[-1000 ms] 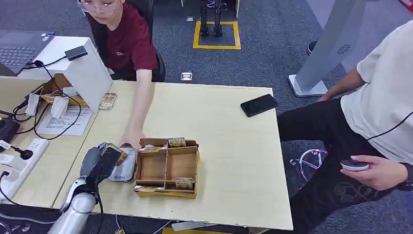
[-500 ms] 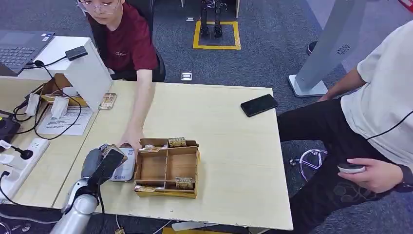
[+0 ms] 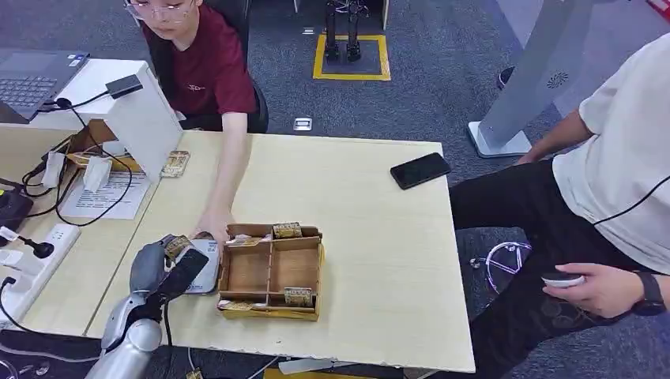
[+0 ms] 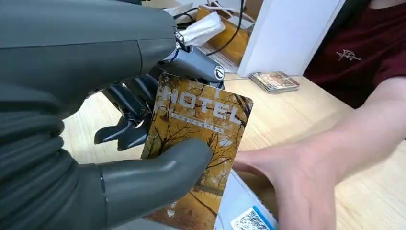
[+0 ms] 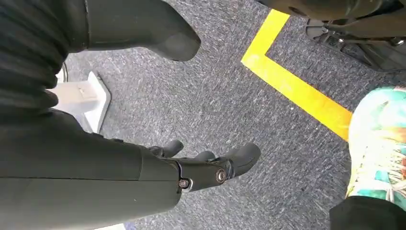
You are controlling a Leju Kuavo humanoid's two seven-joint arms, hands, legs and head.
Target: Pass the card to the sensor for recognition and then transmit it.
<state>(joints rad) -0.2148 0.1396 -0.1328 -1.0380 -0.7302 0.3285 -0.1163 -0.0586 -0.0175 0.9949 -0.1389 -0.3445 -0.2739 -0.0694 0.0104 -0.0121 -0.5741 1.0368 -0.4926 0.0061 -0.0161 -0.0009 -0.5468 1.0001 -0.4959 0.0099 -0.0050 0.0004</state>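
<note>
Over the near-left part of your desk (image 3: 379,237), your left hand (image 3: 162,268) grips the card (image 4: 198,148), thumb pressed on its face and darker fingers (image 4: 127,112) behind it; card is autumn-tree print with "HOTEL" across it. Card sits just above the white sensor (image 3: 204,272), which lies flat on the desk, touching the left side of the wooden tray (image 3: 271,272). Person's hand (image 3: 212,229) in the red sleeve rests at the sensor's far edge, close to your card. Tray has compartments with a few more cards at its rims. Black phone (image 3: 419,170) lies well apart at the far right of the desk. Your right hand (image 5: 201,167) hangs over grey carpet near a yellow floor line (image 5: 297,91), fingers loosely apart, holding nothing.
</note>
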